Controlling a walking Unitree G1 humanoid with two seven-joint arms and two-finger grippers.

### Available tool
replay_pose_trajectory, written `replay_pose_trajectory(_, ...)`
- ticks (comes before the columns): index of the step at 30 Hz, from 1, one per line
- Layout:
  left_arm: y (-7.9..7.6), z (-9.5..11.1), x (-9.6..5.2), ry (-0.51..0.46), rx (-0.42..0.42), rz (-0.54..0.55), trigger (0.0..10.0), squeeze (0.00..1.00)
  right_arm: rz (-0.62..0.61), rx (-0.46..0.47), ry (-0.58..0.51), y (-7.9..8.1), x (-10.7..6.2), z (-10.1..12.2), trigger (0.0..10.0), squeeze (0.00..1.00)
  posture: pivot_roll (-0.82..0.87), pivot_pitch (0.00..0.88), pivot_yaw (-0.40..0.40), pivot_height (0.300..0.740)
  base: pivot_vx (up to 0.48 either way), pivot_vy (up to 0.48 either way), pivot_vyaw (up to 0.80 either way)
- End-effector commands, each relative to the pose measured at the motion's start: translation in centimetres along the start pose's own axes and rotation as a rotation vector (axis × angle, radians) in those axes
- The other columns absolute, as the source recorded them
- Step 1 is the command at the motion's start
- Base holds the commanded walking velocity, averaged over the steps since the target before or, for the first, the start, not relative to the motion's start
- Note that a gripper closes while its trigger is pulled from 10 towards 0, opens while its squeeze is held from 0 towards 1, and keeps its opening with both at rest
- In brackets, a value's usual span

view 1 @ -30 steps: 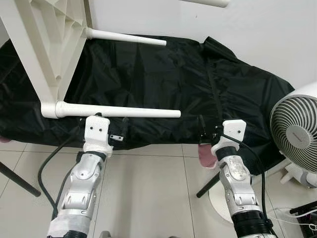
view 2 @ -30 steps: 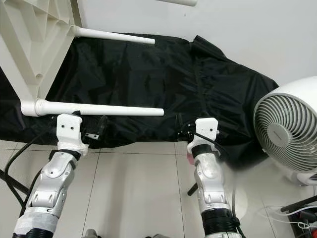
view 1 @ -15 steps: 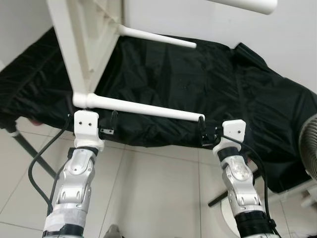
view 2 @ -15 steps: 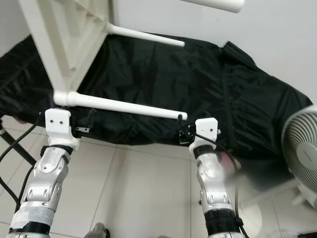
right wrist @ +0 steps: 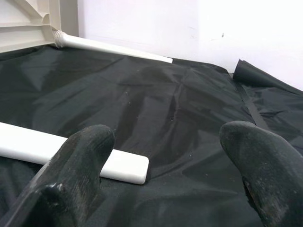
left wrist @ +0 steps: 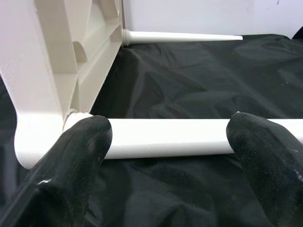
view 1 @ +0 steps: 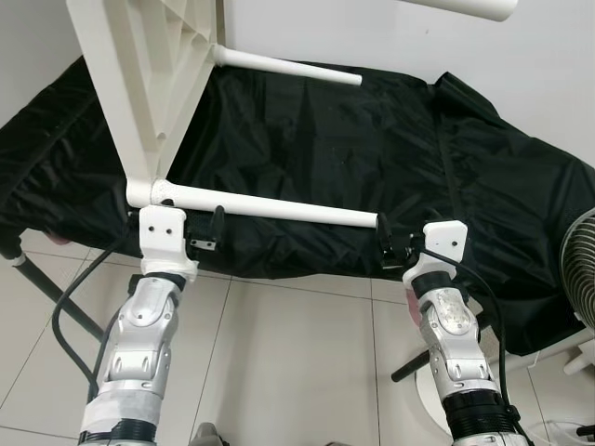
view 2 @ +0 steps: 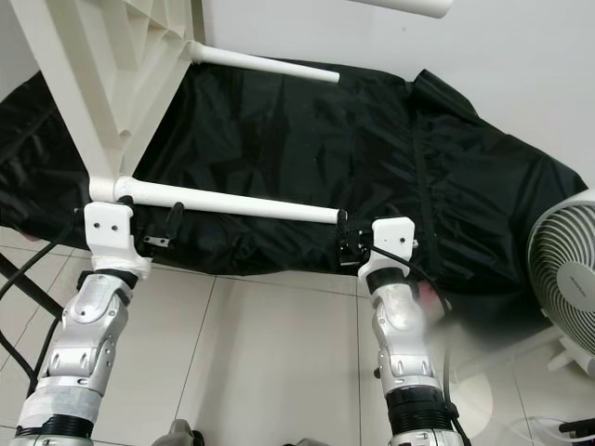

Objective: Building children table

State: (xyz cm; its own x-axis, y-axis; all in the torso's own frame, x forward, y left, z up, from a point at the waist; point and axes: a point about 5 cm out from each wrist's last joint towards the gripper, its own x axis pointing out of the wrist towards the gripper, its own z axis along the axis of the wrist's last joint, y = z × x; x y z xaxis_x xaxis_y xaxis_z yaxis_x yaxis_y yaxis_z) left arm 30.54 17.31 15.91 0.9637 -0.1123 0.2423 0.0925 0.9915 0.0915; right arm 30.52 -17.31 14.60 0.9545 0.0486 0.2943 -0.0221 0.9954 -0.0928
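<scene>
The white children's table (view 1: 139,84) stands tipped on its side on a surface draped in a black cover (view 1: 390,158), its ribbed underside facing the robot's right and its legs sticking out sideways over the cover. The near leg (view 1: 270,206) runs level from the corner socket at the robot's left toward its right; a far leg (view 1: 284,68) lies parallel to it close to the white wall, and the end of a third leg (view 1: 460,7) shows high up.

The left tool (left wrist: 165,142) sits at the socket end of the near leg, its two black fingers (left wrist: 78,156) spread apart with the leg passing just beyond their tips (not clamped on it). The right tool (right wrist: 165,156) is at the leg's free end, fingers also apart; the blunt end of the leg lies just beyond one fingertip (right wrist: 90,146), over the cover.

Below the covered surface is a pale tiled floor (view 1: 297,362), and a white fan (view 2: 567,279) stands at the robot's right.
</scene>
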Motion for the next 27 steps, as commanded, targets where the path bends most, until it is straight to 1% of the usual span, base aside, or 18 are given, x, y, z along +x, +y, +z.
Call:
replay_pose_trajectory(1, 0.1, -0.3, -0.2, 0.021, -0.003, -0.012, 10.0, 0.00, -0.009, -0.002, 0.004, -0.2, -0.2, -0.3, 10.0, 0.00, 0.03, 0.083, -0.072, 0.740, 0.000, 0.472, 0.00)
replay_pose_trajectory(4, 0.1, -0.3, -0.3, 0.023, 0.001, -0.014, 10.0, 0.00, -0.009, -0.001, 0.005, -0.2, -0.2, -0.3, 10.0, 0.00, 0.03, 0.082, -0.070, 0.740, 0.000, 0.472, 0.00)
replay_pose_trajectory(6, 0.1, -0.2, -0.3, 0.021, 0.007, -0.020, 10.0, 0.00, -0.009, -0.001, 0.006, -0.2, -0.3, -0.4, 10.0, 0.00, 0.03, 0.082, -0.070, 0.740, 0.000, 0.000, 0.00)
replay_pose_trajectory(9, 0.1, -0.3, -0.5, 0.024, 0.048, -0.033, 10.0, 0.00, -0.011, 0.001, 0.010, -0.2, -0.5, -0.5, 10.0, 0.00, 0.03, 0.082, -0.065, 0.740, 0.000, 0.000, 0.00)
replay_pose_trajectory(16, 0.1, -0.4, -0.7, 0.030, 0.071, -0.061, 10.0, 0.00, -0.019, -0.003, 0.020, -0.4, -0.9, -0.8, 10.0, 0.00, 0.03, 0.080, -0.067, 0.740, 0.000, 0.000, 0.00)
replay_pose_trajectory(17, 0.1, -0.5, -0.8, 0.035, 0.085, -0.082, 10.0, 0.00, -0.022, -0.008, 0.022, -0.5, -0.9, -0.9, 10.0, 0.00, 0.03, 0.075, -0.070, 0.740, 0.000, 0.000, 0.00)
replay_pose_trajectory(20, 0.0, -0.5, -0.8, 0.036, 0.086, -0.089, 10.0, 0.00, -0.022, -0.010, 0.023, -0.5, -0.9, -0.9, 10.0, 0.00, 0.03, 0.075, -0.070, 0.740, 0.000, 0.000, 0.00)
replay_pose_trajectory(23, -0.7, -1.1, -1.2, 0.066, 0.098, -0.156, 10.0, 0.00, -0.037, -0.015, 0.024, -0.8, -0.6, -0.8, 10.0, 0.00, 0.03, 0.069, -0.073, 0.740, 0.000, 0.000, 0.00)
replay_pose_trajectory(27, -1.0, -1.2, -1.3, 0.074, 0.106, -0.164, 10.0, 0.00, -0.047, -0.013, 0.025, -0.9, -0.5, -0.8, 10.0, 0.00, 0.03, 0.066, -0.074, 0.740, 0.000, 0.000, 0.00)
